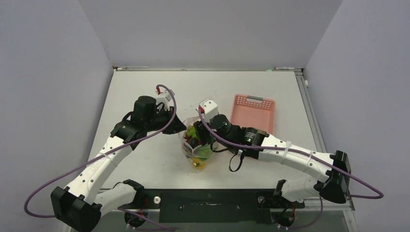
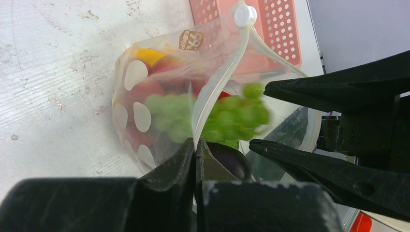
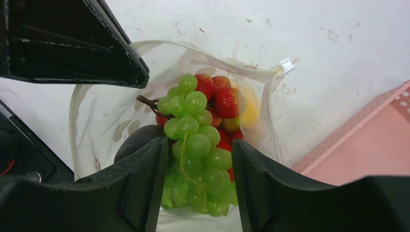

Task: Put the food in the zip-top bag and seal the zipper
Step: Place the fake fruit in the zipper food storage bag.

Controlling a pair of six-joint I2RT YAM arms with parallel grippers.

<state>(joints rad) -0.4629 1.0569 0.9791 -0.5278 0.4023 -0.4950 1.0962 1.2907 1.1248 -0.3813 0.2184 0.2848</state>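
Right gripper (image 3: 199,145): fingers spread, pointing down into the open mouth of the zip-top bag (image 3: 104,116). The green grape cluster (image 3: 195,128) is past the fingertips, dropping into the bag, with the gap between the fingers empty. In the left wrist view the cluster is blurred.

Inside the bag, around and past the grapes:
- green leafy piece (image 3: 174,195), nearest
- dark elongated piece (image 3: 138,142), beside one finger
- red strawberries (image 3: 223,99), beyond the cluster
- yellow piece (image 3: 249,112), against the far wall

Left gripper (image 2: 196,154): fingers pressed together, pinching the zipper (image 2: 220,82) strip at the bag's mouth edge and holding that side up. The strip runs away from the pinch to the white slider (image 2: 244,14) at the far corner.

The bag stands on the white table (image 1: 145,96) between the two grippers, mouth unsealed.

Farthest: pink basket (image 1: 253,112), beyond the bag on the right arm's side. In the top view it lies apart from the bag.
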